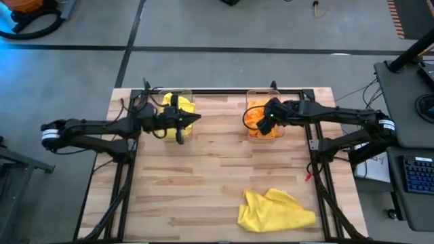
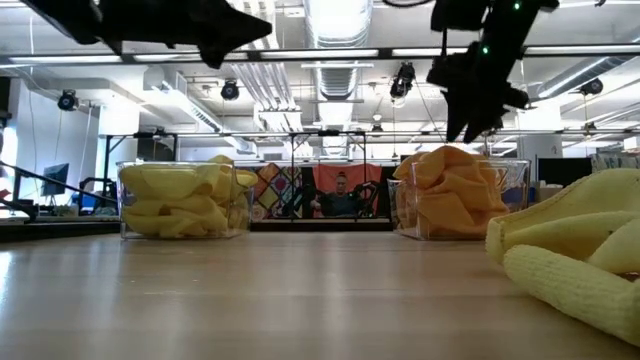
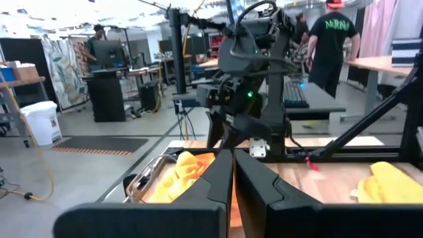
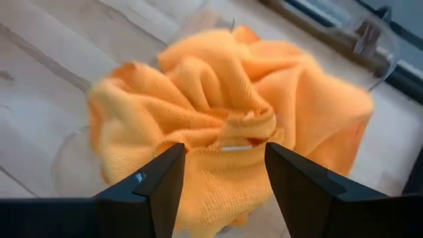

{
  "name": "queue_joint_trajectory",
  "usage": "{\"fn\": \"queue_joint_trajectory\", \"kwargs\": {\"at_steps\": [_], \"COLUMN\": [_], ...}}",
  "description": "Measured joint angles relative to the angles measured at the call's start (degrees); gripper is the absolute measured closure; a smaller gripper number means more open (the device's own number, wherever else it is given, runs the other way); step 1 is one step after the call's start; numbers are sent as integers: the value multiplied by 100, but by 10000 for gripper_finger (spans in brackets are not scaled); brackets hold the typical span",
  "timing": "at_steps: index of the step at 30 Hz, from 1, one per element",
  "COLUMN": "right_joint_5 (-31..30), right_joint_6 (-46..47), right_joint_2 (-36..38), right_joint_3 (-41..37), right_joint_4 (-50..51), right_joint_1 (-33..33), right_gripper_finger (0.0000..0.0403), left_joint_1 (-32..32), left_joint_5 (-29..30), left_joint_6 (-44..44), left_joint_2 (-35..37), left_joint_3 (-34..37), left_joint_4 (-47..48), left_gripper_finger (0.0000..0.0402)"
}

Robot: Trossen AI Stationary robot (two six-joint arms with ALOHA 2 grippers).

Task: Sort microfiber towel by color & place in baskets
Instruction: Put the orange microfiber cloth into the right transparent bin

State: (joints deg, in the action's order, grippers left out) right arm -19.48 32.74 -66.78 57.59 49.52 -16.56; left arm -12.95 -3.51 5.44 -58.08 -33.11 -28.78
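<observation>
Two clear baskets stand near the table's far edge. The left basket point(image 1: 165, 96) point(image 2: 128, 178) holds yellow towels point(image 2: 185, 200). The right basket point(image 1: 261, 92) point(image 2: 515, 182) holds a heap of orange towels point(image 2: 450, 190) point(image 4: 225, 99). One more yellow towel point(image 1: 274, 210) point(image 2: 580, 260) lies crumpled on the table near its near right edge. My right gripper point(image 1: 260, 127) point(image 2: 466, 130) point(image 4: 225, 172) hangs open just above the orange heap, pointing down, one finger on either side of its top fold. My left gripper point(image 1: 195, 118) point(image 2: 255, 30) point(image 3: 232, 165) is shut and empty, held high and level beside the yellow basket.
A dark frame rail point(image 1: 224, 90) runs along the far edge behind the baskets. Bare wood point(image 1: 190, 183) stretches across the table's middle and near left. People point(image 3: 340, 39) and desks show in the room beyond the table.
</observation>
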Motion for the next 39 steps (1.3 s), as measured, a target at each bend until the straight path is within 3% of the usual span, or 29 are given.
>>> {"fn": "queue_joint_trajectory", "kwargs": {"at_steps": [7, 15, 19, 39], "right_joint_5": [304, 1013, 1055, 893], "right_joint_6": [-347, -720, -735, -996], "right_joint_2": [-64, -676, -1016, -1873], "right_joint_3": [551, 435, 363, -121], "right_joint_4": [-191, -849, -830, -1580], "right_joint_1": [0, 2, 17, 2], "right_gripper_finger": [219, 334, 385, 390], "left_joint_1": [0, 0, 0, 0], "left_joint_5": [2, 7, 7, 11], "left_joint_6": [-45, -21, -21, -45], "left_joint_2": [416, 445, 454, 461], "left_joint_3": [241, 245, 283, 361], "left_joint_4": [-13, 13, 13, 5], "left_gripper_finger": [402, 402, 402, 402]}}
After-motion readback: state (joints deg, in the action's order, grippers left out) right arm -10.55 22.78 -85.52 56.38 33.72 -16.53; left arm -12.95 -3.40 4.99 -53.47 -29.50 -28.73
